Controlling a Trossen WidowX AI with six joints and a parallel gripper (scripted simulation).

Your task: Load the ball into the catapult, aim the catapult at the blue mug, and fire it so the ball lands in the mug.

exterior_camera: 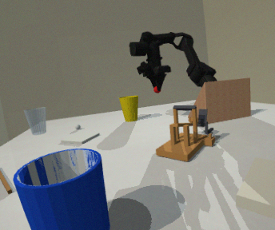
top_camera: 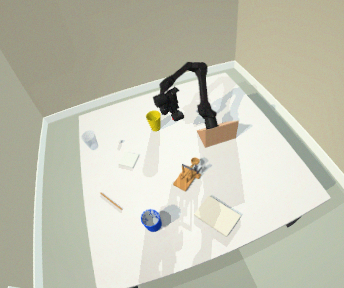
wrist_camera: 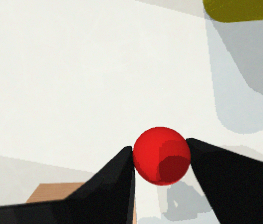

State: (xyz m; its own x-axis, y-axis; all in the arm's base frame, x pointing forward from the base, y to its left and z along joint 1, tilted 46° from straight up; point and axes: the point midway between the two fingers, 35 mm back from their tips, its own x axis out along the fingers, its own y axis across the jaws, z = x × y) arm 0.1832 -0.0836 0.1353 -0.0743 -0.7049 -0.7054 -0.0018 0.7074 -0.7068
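Observation:
My gripper (top_camera: 178, 116) (exterior_camera: 157, 89) (wrist_camera: 159, 149) is shut on the red ball (wrist_camera: 161, 155) (exterior_camera: 156, 89) and holds it well above the table, next to the yellow cup (top_camera: 153, 120) (exterior_camera: 129, 108) (wrist_camera: 237, 10). The wooden catapult (top_camera: 187, 175) (exterior_camera: 185, 138) stands near the table's middle, below and in front of the gripper. The blue mug (top_camera: 151, 220) (exterior_camera: 60, 192) stands upright near the front edge, apart from the catapult.
A brown slanted board (top_camera: 218, 132) (exterior_camera: 225, 100) stands by the arm's base. A clear glass (top_camera: 90, 140) (exterior_camera: 36, 120) is at the far left. A white block (top_camera: 128, 159), a wooden stick (top_camera: 111, 201) (exterior_camera: 2, 179) and a beige slab (top_camera: 218, 214) (exterior_camera: 264, 188) lie on the table.

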